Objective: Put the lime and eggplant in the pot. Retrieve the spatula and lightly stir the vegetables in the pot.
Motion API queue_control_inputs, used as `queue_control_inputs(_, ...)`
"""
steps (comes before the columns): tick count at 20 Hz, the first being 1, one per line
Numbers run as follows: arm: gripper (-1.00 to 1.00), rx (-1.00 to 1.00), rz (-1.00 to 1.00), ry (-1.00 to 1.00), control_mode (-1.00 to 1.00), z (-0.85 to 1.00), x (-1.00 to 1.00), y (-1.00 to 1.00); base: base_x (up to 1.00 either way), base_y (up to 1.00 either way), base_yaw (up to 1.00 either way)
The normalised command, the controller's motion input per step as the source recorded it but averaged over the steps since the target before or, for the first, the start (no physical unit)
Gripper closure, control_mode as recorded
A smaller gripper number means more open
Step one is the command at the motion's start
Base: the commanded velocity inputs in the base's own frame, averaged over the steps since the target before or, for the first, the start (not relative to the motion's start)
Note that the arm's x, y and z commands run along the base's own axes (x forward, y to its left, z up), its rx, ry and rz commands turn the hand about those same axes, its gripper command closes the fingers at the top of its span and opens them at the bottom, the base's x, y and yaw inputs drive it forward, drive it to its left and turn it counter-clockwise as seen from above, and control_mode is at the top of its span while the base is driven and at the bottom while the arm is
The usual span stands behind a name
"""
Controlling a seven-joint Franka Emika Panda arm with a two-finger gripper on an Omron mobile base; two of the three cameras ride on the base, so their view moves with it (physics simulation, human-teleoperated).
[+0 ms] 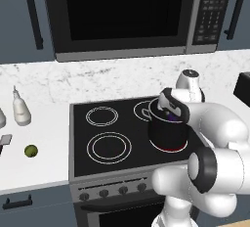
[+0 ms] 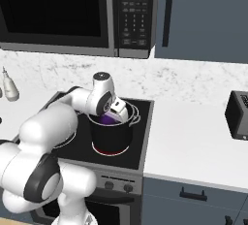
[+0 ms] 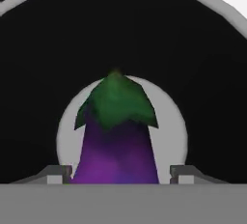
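The black pot [image 1: 168, 135] [image 2: 111, 139] stands on the stove's front right burner. My gripper [image 1: 172, 116] [image 2: 110, 117] [image 3: 120, 175] hangs in its mouth, pointing down. The purple eggplant [image 3: 116, 141] [image 2: 109, 118] sits between the fingertips, green cap down toward the pot's pale bottom. The jaws stand open, with a narrow gap showing beside the eggplant on the right. The yellow-green lime [image 1: 31, 150] lies on the counter left of the stove. The spatula's [image 1: 4, 140] grey blade shows at the left edge of the left base view, near the lime.
A white bottle [image 1: 20, 108] [image 2: 9, 88] stands on the left counter by the wall. A dark toaster [image 2: 237, 115] sits on the right counter. The microwave [image 1: 122, 15] hangs over the black stove [image 1: 105, 145], whose left burners are bare.
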Motion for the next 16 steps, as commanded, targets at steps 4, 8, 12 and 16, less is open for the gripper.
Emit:
queue_control_inputs(4,-1.0,0.0,0.04,0.0,-1.0,0.0,-0.22,0.0,0.0,0.0,0.0)
queue_control_inputs(8,-1.0,0.0,0.04,-0.01,-1.0,0.01,-0.37,0.0,0.0,0.0,0.0)
queue_control_inputs(12,-1.0,0.01,0.05,-0.14,-1.0,0.36,-0.4,0.15,0.0,0.0,0.0)
queue_control_inputs(16,-1.0,0.0,0.07,-0.18,-1.0,0.56,-0.27,0.36,0.0,0.0,0.0)
